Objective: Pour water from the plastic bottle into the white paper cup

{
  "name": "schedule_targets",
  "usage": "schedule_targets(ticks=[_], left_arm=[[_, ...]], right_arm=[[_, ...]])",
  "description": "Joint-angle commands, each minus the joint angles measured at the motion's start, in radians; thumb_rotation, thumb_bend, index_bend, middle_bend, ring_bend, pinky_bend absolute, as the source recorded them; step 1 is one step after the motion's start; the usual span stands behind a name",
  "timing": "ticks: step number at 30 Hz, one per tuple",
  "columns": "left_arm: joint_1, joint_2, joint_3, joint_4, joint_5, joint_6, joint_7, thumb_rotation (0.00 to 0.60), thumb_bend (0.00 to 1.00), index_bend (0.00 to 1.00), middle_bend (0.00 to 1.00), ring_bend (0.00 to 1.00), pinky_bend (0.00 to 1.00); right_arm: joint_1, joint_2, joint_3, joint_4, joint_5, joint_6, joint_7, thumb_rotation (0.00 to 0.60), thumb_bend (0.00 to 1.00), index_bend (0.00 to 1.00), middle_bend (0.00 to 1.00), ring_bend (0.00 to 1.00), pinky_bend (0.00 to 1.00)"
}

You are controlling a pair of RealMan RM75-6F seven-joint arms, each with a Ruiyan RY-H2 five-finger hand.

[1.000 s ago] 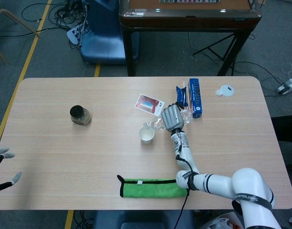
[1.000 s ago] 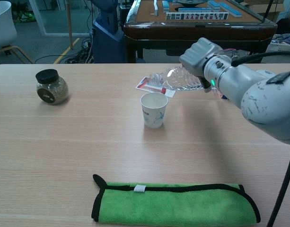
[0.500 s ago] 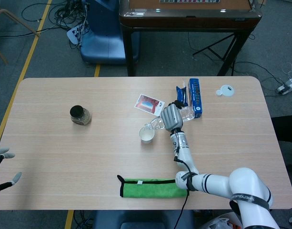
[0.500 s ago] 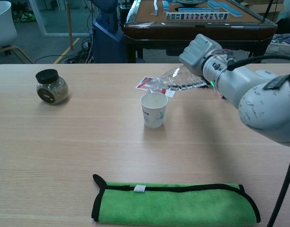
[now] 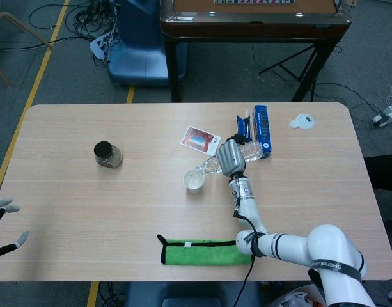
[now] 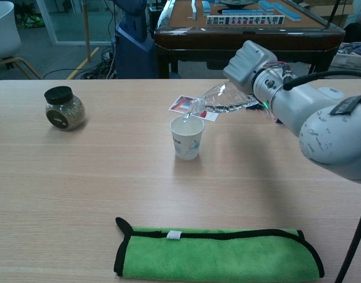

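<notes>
pour under way | plastic bottle (image 6: 224, 99) gripped by right hand (image 6: 249, 63) — tipped over white paper cup (image 6: 186, 137) | fill level unclear — uprighting left

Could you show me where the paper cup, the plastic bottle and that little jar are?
white paper cup (image 6: 186, 141): chest view, on its side wall.
plastic bottle (image 6: 218, 100): chest view, on its clear tilted body.
jar (image 6: 65, 112): chest view, on its glass belly.

The plastic bottle (image 6: 222, 98) now tips further down in the right hand (image 6: 251, 66) — its mouth sits lower, over the white paper cup (image 6: 186, 137), which stands slightly further left — water streams in.
</notes>
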Motion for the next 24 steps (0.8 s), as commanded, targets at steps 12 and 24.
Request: schedule_targets(ticks=[12,24], left_arm=[[-0.001,-0.002,0.0,0.001,-0.001,-0.001,0.004,0.6,0.17,0.35,0.23,0.24,0.51],[-0.004,-0.005,0.001,0.004,-0.004,-0.008,0.013,0.6,0.17,0.35,0.23,0.24,0.51]], right_arm=[[-0.02,0.007,0.012,-0.015,-0.002,-0.005,0.035,0.6,0.24,0.6,0.63,0.53,0.47],[-0.095,0.028,0.085,-0.044,0.009,-0.097,0.331,0.6,0.24,0.6,0.63,0.53,0.47]])
